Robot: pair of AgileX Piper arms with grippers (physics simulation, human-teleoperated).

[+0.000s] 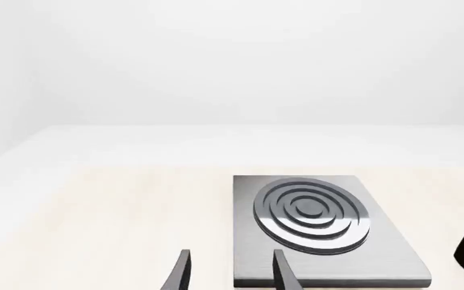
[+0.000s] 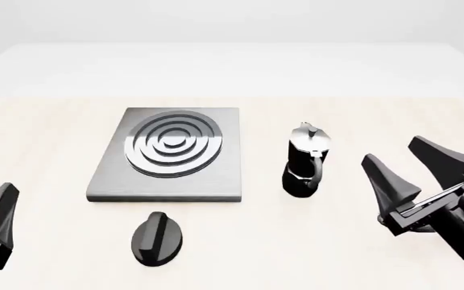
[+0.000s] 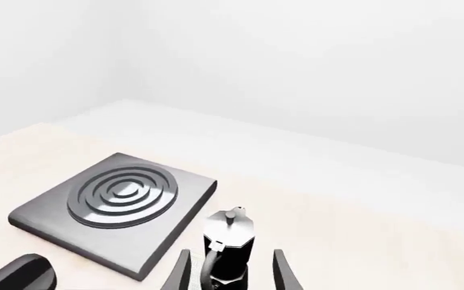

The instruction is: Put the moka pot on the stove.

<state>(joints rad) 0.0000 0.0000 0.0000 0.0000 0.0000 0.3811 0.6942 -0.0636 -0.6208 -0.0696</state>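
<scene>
Wrist camera on the left arm shows the left gripper with fingers parted, empty, before the flat grey square stove.

Front view: the small black moka pot with silver lid stands upright on the table at the stove's three o'clock, apart from it; a black oval knob lies at its six o'clock. The right gripper, spread wide, sits at the pot's four o'clock.

Right wrist view frames the pot between open fingers, untouched.
</scene>
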